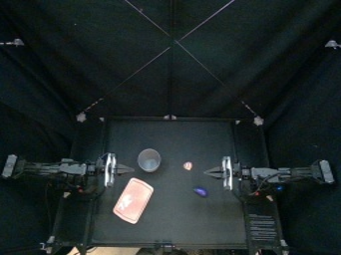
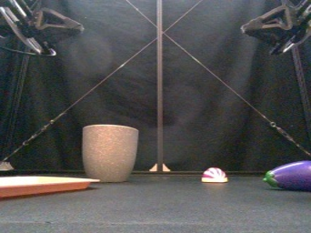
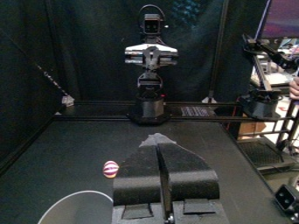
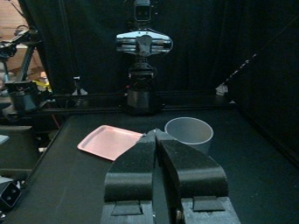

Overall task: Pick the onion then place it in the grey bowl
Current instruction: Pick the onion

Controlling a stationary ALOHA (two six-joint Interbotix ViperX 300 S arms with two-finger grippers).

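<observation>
A little toy onion [image 2: 215,175] sits on the table [image 2: 145,209], and nothing holds it.
In the top view it lies a bit below and right of the middle, near the grey speckled cup [image 1: 150,157] but not touching it. The left gripper [image 3: 160,144] and right gripper [image 4: 156,136] wait at the picture's sides, jaws pressed together, empty. The onion looks small, light and hard, with a smooth round top that may slip, so I would pinch it low across its sides.

The grey cup [image 2: 109,152] is finished matt and speckled, like stone. A smooth, glossy skin is shown by the purple eggplant [image 2: 292,174]. The pink tray [image 2: 36,185] is seen as smooth plastic, and the table [image 2: 158,205] as matt black.
</observation>
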